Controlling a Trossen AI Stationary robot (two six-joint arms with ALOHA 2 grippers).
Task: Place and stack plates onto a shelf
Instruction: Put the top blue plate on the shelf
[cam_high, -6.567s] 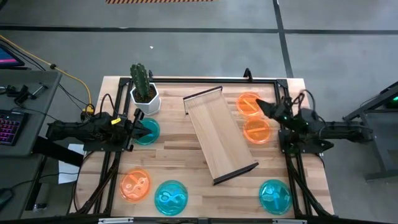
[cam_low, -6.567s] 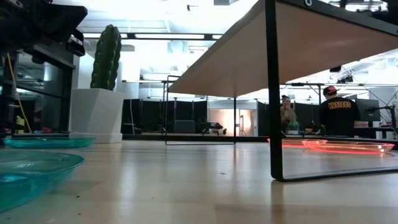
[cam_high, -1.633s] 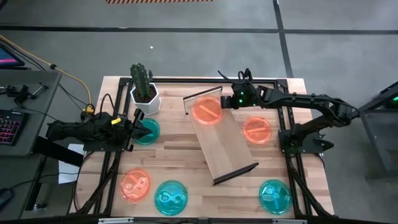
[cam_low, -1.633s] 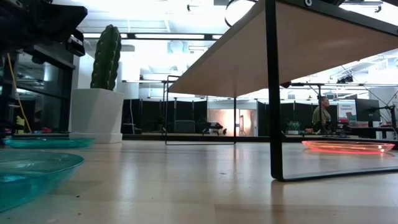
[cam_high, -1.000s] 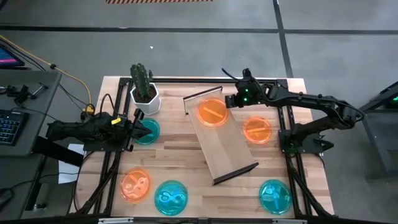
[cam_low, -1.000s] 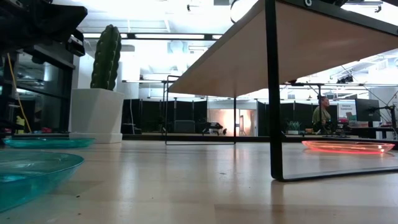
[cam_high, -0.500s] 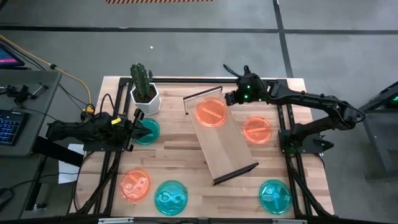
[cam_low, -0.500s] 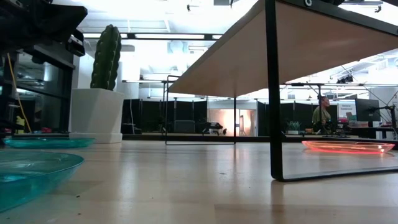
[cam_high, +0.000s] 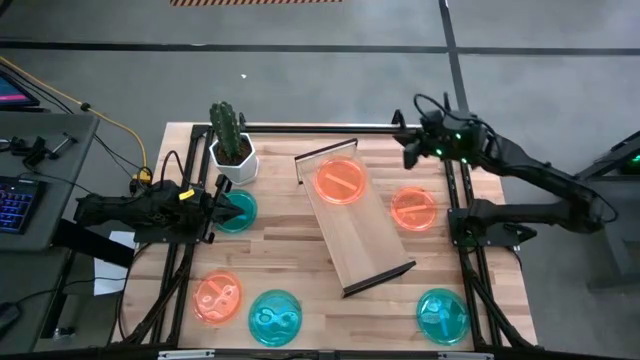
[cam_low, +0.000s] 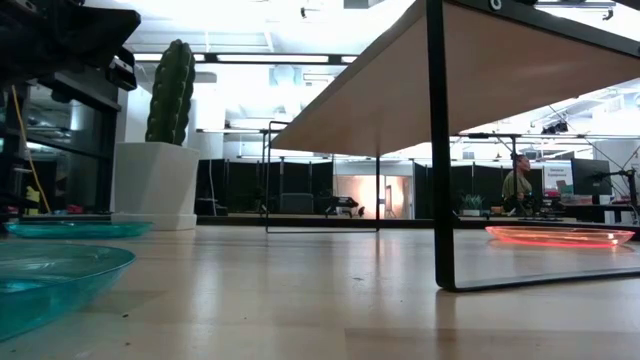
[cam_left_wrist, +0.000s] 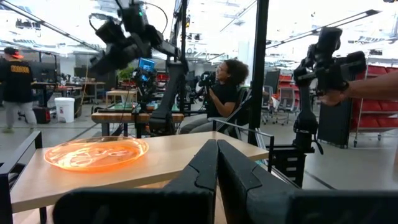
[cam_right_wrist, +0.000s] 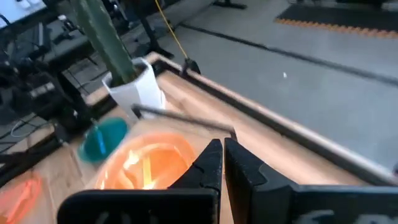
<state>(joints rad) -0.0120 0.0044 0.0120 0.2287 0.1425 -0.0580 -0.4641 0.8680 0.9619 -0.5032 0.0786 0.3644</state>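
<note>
Right gripper (cam_high: 408, 150), fingers pressed together and empty, hangs beyond the shelf (cam_high: 355, 217) bearing one orange plate (cam_high: 340, 182); left gripper (cam_high: 226, 197) likewise closed.

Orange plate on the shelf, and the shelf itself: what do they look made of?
Orange plate: probably thin translucent plastic, glossy; it glows with light passing through and shows a faint moulded pattern inside. Shelf: light wood board, matte, grain running along its length, paler than the tabletop. Its end rails look like dark metal, though painted wood can't be ruled out.
</note>
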